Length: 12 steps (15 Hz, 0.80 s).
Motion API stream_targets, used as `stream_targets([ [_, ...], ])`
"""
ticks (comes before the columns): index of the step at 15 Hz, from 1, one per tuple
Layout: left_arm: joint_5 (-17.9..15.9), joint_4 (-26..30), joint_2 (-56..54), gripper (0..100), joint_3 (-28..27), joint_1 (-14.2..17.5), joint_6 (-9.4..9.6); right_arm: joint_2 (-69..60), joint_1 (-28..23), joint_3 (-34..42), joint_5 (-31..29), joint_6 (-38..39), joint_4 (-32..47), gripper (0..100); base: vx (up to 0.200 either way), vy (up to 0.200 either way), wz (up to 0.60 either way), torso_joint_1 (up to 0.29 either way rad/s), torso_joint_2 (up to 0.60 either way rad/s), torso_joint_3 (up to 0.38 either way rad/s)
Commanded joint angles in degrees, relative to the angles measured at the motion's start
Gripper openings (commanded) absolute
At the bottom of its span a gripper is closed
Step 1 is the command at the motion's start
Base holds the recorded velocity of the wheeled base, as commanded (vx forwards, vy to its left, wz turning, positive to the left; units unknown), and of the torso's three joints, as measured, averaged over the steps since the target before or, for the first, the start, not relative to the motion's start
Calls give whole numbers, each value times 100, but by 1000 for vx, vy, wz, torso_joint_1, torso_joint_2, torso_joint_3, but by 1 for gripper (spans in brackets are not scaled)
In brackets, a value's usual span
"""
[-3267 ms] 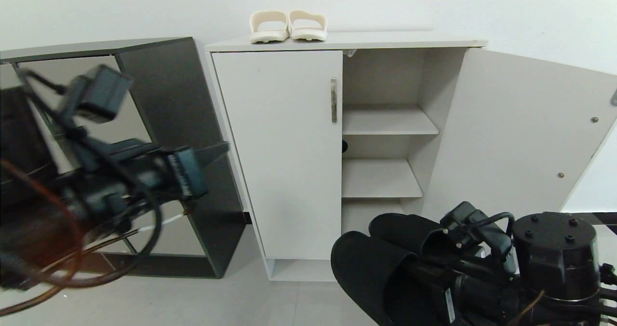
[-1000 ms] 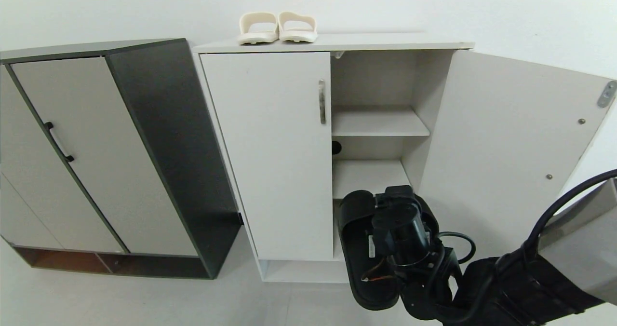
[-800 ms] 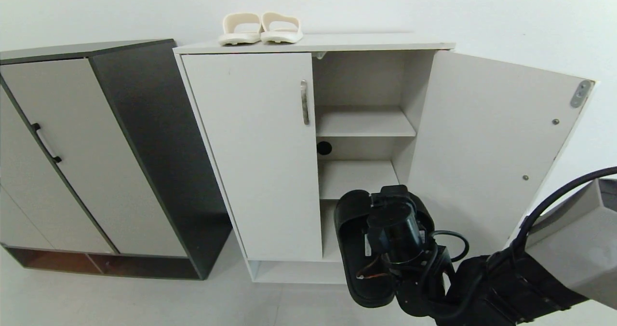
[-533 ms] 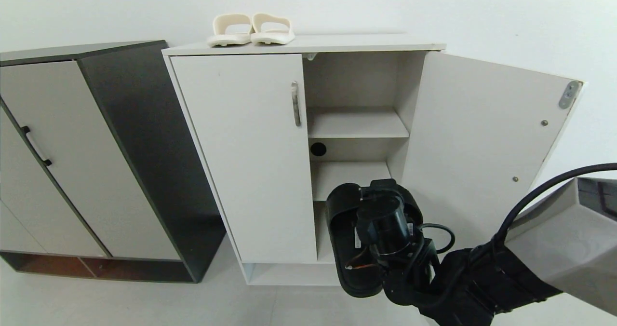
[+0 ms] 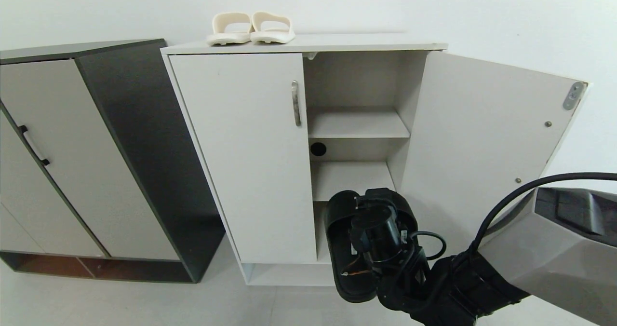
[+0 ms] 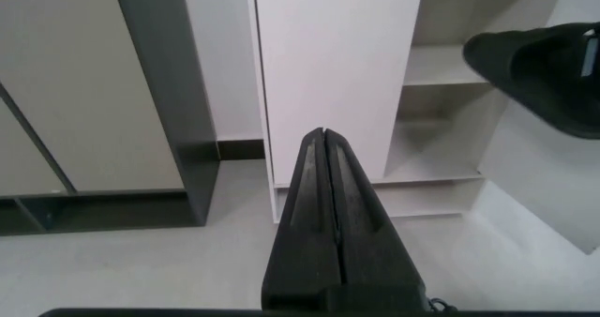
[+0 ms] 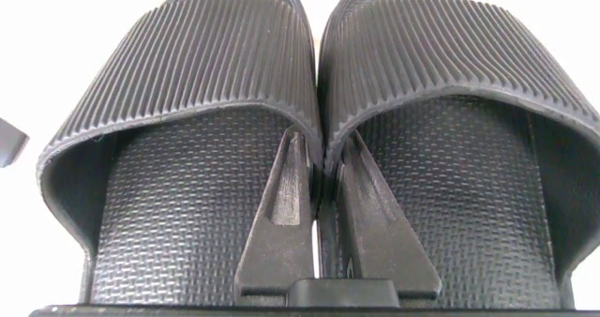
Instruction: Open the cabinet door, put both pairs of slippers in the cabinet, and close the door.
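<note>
My right jaws are clamped on the black slippers [image 7: 206, 92], one finger in each footbed, pinching the two inner edges together so the pair travels as one piece. That is why they sit side by side, toes leading toward the cabinet [image 5: 241, 147]. They hang just in front of its right-hand opening, low down, below the middle shelf [image 5: 349, 176]. The right door [image 5: 482, 138] stands swung wide to the right, giving me room. I judge the bottom compartment is the natural target.

The slippers look rubbery, with ribbed straps and pebbled footbeds, soft enough to flex in the pinch.

My left jaws are pressed together on nothing, held back to the left, facing the shut left door. The cream slippers [image 5: 272, 31] wait on the cabinet top, left of the middle.
</note>
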Motion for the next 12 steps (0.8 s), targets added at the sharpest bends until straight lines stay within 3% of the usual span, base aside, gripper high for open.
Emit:
stream_targets([
  [1,1,-4,14,0,0,0,4,46,19,2,-5,-1,-11,0,0,0,0,0,0,0],
  [6,1,5,14,0,0,0,-5,63,107,54,-13,8,-11,0,0,0,0,0,0,-19],
  [12,1,5,14,0,0,0,-5,134,107,54,4,8,-11,0,0,0,0,2,-1,-183],
])
